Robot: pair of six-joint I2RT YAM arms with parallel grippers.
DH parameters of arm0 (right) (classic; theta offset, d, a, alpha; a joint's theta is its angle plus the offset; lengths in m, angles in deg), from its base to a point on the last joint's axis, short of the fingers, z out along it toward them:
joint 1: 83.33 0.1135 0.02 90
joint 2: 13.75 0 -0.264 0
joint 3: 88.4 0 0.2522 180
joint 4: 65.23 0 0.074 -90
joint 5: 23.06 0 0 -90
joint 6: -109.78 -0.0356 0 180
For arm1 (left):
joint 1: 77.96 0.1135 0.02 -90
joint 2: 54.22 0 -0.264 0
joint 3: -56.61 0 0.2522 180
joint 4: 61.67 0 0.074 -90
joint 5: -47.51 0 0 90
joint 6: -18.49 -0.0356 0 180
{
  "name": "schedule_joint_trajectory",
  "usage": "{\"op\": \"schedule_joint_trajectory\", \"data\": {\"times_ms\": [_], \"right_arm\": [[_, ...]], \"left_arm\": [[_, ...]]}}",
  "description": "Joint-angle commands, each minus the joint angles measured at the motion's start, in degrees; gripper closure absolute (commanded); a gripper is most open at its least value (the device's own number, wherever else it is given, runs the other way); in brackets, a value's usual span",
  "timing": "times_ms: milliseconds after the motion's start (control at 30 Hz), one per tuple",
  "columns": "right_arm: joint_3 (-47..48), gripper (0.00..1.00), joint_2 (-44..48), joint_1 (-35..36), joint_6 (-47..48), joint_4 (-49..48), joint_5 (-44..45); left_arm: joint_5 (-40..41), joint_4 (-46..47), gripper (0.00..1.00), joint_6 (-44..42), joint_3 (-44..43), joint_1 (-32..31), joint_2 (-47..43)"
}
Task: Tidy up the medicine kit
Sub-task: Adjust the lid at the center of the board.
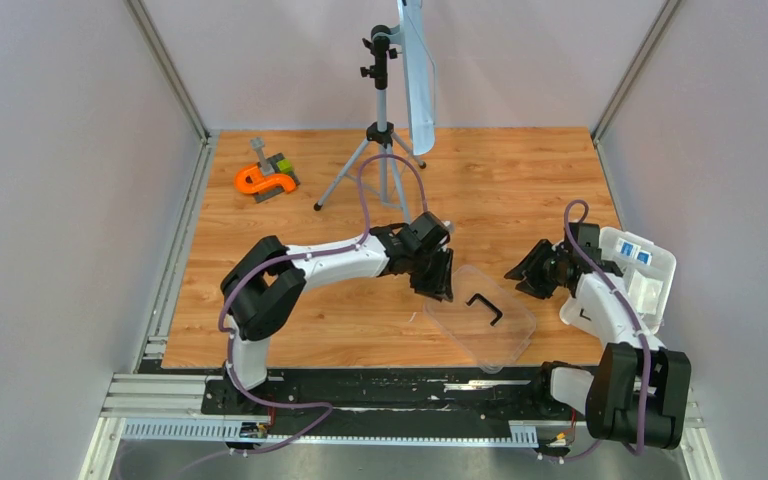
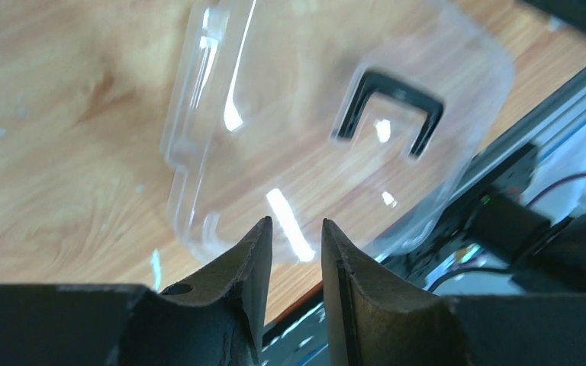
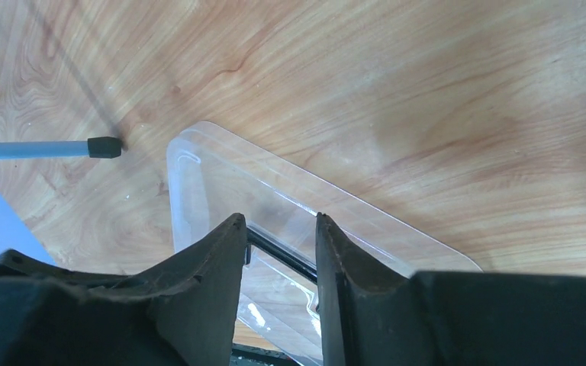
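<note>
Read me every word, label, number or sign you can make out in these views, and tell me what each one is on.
None can be read.
Packets in the white tub: blue print, too small to read.
Clear lid, its black handle and the orange tool: no text visible.

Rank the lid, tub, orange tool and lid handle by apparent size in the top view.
1. The lid and tub look about alike; the right arm hides part of the tub, so I won't rank them.
2. The orange tool.
3. The handle.
</note>
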Motion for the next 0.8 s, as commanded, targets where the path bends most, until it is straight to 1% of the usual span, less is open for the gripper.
{"op": "schedule_joint_trajectory", "data": {"times_ms": [0, 67, 167, 200, 300, 367, 433, 500, 667, 767], "right_arm": [[2.5, 0.63, 0.6, -0.1, 1.6, 1.8, 0.3], [2.8, 0.62, -0.5, -0.1, 1.1, 1.5, 1.2], [4.0, 0.61, -3.3, -0.1, 0.9, 0.8, 1.0], [4.3, 0.61, -4.2, -0.1, 0.7, 0.5, 1.0], [5.0, 0.61, -5.5, -0.1, 0.4, -0.2, 1.1], [5.0, 0.61, -5.8, -0.1, 0.4, -0.8, 1.4], [5.0, 0.61, -6.3, -0.1, 0.4, -0.9, 2.0], [4.7, 0.61, -7.1, -0.2, 0.3, -1.2, 2.5], [3.5, 0.61, -8.7, -0.3, -0.1, -1.7, 2.0], [2.3, 0.61, -8.3, -0.3, -0.3, -2.0, 1.6]], "left_arm": [[0.7, -7.9, 0.62, -9.4, 4.5, -1.3, -6.6], [-1.8, -6.5, 0.63, -11.7, 7.5, -1.3, -7.1], [-5.1, -6.5, 0.65, -14.4, 7.4, -1.4, -5.4], [-6.1, -6.7, 0.71, -14.8, 6.8, -1.4, -4.3], [-7.9, -6.9, 0.74, -15.3, 5.5, -1.4, -2.3], [-6.4, -6.9, 0.74, -15.0, 4.3, -1.4, -0.5], [-2.3, -8.5, 0.73, -14.8, 1.8, -1.4, 1.3], [-0.2, -9.3, 0.73, -14.9, -1.0, -1.2, 3.2], [1.1, -8.9, 0.73, -13.8, -7.0, 0.6, 7.9], [3.5, -10.4, 0.72, -14.2, -11.3, 2.2, 11.3]]}}
